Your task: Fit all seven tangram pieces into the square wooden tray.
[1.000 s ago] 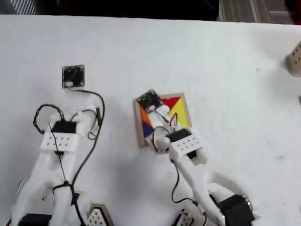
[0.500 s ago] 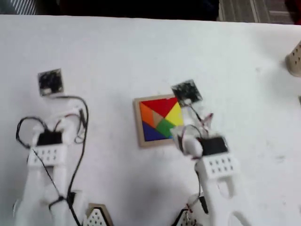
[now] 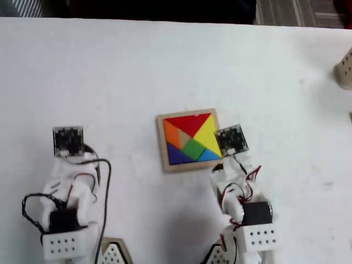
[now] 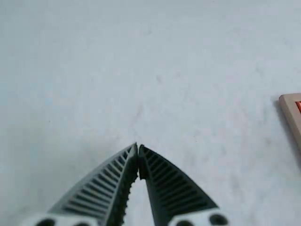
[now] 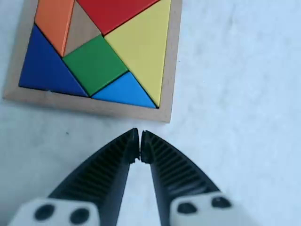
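Black and ribbed, the left pincer (image 4: 138, 149) is pressed together on nothing above the bare table (image 3: 165, 60). The right pincer (image 5: 140, 134) is likewise pressed together and empty, just short of the near rim of the tray (image 5: 101, 108).

In the high view both arms have been drawn back toward the near edge within the last second. The left arm (image 3: 66, 192), which was stretched farther out at the tray's 9 o'clock, is now folded well apart at its 8 o'clock. The right arm (image 3: 236, 190), which was bent over the tray and hid part of it, was swung out past the 3 o'clock side and is now pulled in at 5 o'clock.

The tray itself has not been shifted and lies near the middle of the table. With the arm drawn back nearly its whole face is uncovered, and seven pieces can be counted lying flat inside the rim. A light-blue triangle (image 5: 124, 90) and a dark-blue triangle (image 5: 44, 70) are nearest, with a green square (image 5: 94, 63) beyond them. Farther on come a yellow triangle (image 5: 141, 47), a small tan triangle (image 5: 80, 33), an orange piece (image 5: 54, 21) and, farthest, a red triangle (image 5: 113, 12). No gap is seen between them.

The task is therefore judged finished, and the withdrawal is read as a return to rest.
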You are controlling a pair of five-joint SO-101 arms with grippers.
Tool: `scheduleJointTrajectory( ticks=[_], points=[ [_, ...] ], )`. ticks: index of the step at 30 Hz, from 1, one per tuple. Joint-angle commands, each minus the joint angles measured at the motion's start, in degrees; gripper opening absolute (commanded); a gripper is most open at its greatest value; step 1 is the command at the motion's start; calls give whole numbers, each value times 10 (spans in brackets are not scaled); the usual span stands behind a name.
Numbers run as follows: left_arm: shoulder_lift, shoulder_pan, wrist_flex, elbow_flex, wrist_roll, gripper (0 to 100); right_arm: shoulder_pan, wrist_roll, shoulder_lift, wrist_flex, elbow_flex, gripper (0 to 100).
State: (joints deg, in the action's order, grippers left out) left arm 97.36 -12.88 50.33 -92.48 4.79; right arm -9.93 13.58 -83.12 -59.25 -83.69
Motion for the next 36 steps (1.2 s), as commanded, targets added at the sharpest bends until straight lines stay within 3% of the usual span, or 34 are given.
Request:
scheduleJointTrajectory(
  ticks=[1, 6, 9, 12, 15, 19, 36],
  points=[
    [87, -1, 65, -4, 6, 24, 6, -6, -36, -65, 3, 21],
    [65, 30, 122, -5, 8, 24, 6, -6, -87, -149, 0, 19],
    [65, 72, 179, -5, 54, 24, 8, -6, -111, -175, -4, 18],
    [65, 98, 212, -14, 91, 24, 65, -7, -129, -165, -16, 18],
    [65, 102, 211, -47, 96, 24, 136, -7, -146, -138, -78, 20],
    [65, 99, 232, -45, 96, 24, 175, -7, -191, -141, -104, 18],
    [65, 99, 230, -45, 96, 24, 182, -7, -199, -133, -132, 18]
  ],
)
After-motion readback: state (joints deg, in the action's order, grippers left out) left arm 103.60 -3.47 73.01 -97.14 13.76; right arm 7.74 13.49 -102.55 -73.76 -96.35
